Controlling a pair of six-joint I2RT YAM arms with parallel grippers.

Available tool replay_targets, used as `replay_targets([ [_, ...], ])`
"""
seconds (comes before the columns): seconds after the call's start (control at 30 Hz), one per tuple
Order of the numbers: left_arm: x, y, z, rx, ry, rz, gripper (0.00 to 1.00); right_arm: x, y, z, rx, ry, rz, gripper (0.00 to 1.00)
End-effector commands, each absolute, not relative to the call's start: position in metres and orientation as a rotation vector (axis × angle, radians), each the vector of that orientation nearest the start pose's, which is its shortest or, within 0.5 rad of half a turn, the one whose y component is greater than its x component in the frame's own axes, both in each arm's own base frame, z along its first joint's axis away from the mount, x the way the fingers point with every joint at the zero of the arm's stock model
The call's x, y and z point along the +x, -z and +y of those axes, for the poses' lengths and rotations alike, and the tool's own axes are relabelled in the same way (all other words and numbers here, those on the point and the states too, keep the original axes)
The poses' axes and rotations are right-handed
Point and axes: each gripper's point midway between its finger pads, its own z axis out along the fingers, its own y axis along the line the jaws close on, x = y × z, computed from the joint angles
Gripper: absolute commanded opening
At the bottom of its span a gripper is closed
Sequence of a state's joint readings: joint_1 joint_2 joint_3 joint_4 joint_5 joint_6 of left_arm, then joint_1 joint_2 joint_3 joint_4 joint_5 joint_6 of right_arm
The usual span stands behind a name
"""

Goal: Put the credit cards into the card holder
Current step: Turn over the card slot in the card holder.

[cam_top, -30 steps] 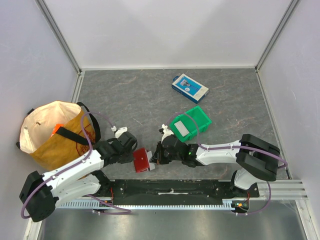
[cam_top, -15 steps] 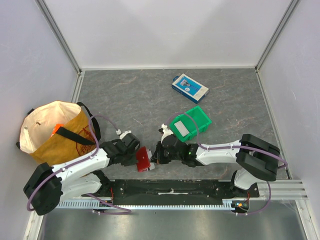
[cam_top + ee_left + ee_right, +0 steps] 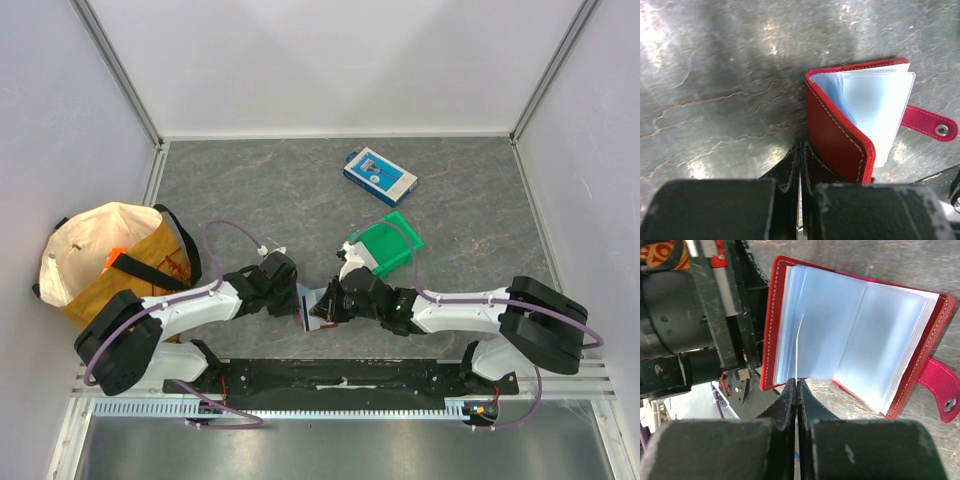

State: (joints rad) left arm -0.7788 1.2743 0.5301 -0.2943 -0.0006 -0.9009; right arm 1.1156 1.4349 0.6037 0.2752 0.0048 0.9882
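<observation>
The red card holder (image 3: 308, 305) stands open between my two grippers near the table's front. In the left wrist view its red cover (image 3: 840, 135) and pale clear sleeves show. My left gripper (image 3: 800, 147) is shut at the cover's lower corner and rests beside it. In the right wrist view the open sleeves (image 3: 850, 335) face me. My right gripper (image 3: 796, 382) is shut on the lower edge of one thin card. From above the left gripper (image 3: 297, 297) and the right gripper (image 3: 325, 305) almost meet. A credit card shows at the right gripper's tips.
A green bin (image 3: 392, 243) sits tilted just behind the right arm. A blue-and-white box (image 3: 380, 176) lies further back. A tan bag (image 3: 105, 265) stands at the left wall. The arms' black rail (image 3: 340, 375) runs along the near edge.
Both grippers have moved away from the near edge and closer together. The card holder went from lying closed to standing open between them. The green bin has not moved.
</observation>
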Motion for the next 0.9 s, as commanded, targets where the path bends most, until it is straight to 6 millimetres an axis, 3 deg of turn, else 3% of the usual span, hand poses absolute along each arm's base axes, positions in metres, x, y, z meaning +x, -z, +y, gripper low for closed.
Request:
replay_targets([
  [0.0,0.190,-0.039,-0.247,-0.106,0.747,2.616,0.02,0.149,-0.074,0.367,-0.109,-1.119,2.385,0.00],
  [0.27,0.183,-0.030,-0.244,-0.128,0.777,2.612,0.02,0.156,-0.039,0.368,-0.135,-0.948,2.486,0.00],
  [0.4,0.181,-0.030,-0.238,-0.107,0.746,2.618,0.03,0.162,-0.019,0.360,-0.183,-0.696,2.548,0.00],
  [0.63,0.187,-0.052,-0.218,-0.125,0.644,2.558,0.38,0.160,0.008,0.346,-0.176,-0.522,2.630,0.00],
  [0.77,0.192,-0.068,-0.207,-0.162,0.617,2.508,0.53,0.160,0.010,0.346,-0.182,-0.514,2.636,0.00],
  [0.87,0.193,-0.082,-0.201,-0.183,0.614,2.464,0.56,0.160,0.008,0.349,-0.191,-0.525,2.633,0.00],
])
